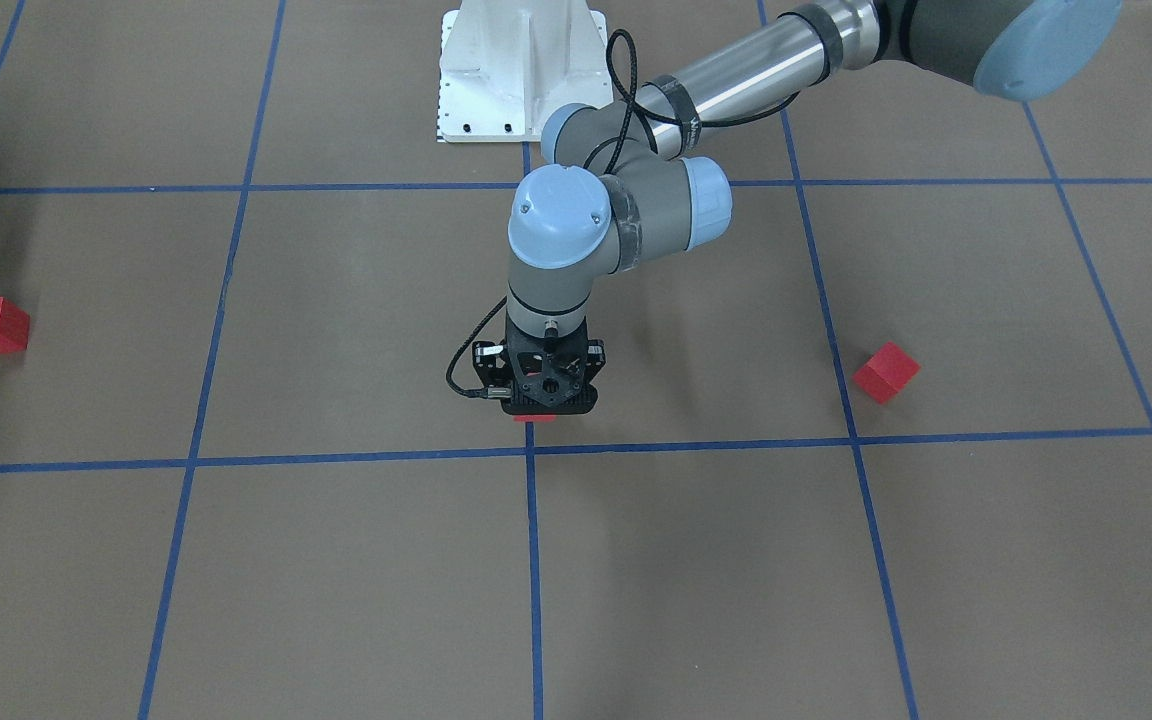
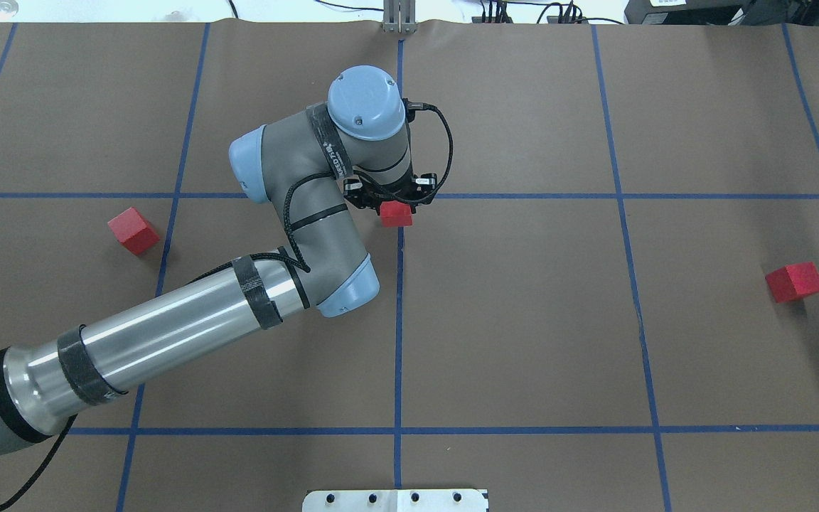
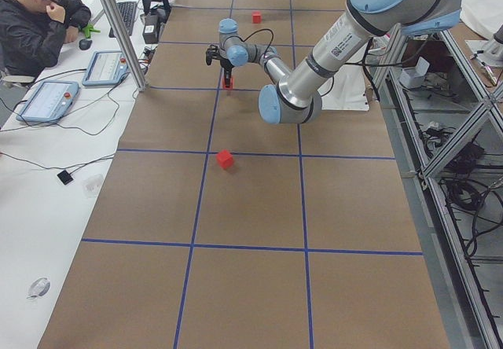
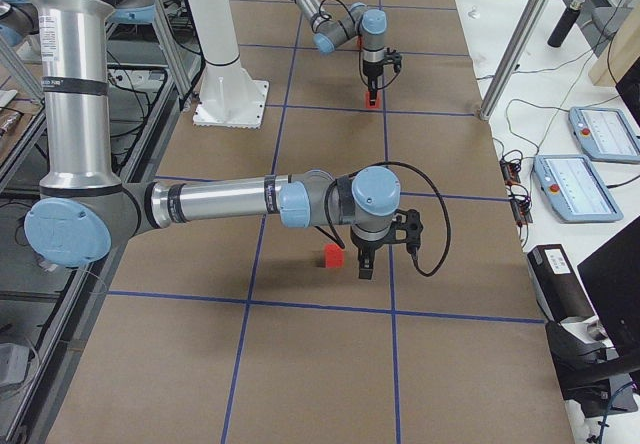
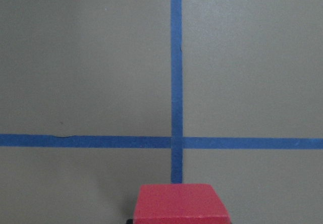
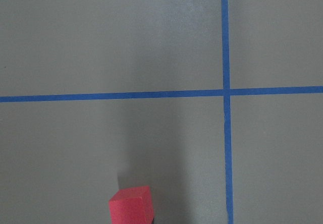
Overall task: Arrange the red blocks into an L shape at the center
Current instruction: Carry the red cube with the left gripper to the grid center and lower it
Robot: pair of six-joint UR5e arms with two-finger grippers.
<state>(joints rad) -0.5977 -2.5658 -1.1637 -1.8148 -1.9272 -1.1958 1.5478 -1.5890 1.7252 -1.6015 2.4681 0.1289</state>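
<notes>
The left fingers (image 2: 415,203) hold 1 red block (image 2: 396,215) tight, just by the middle cross (image 2: 400,195). Put it down softly, straight with the blue lines (image 2: 399,320), leaving room for the left block (image 2: 134,230) and the right block (image 2: 795,281). The right fingers (image 4: 364,267) are wide open.

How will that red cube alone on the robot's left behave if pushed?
The red cube sits flat on a face, so it should slide, not roll. Crisp edges suggest it's rigid. Being small, it's probably light and may twist if nudged off-centre.
</notes>
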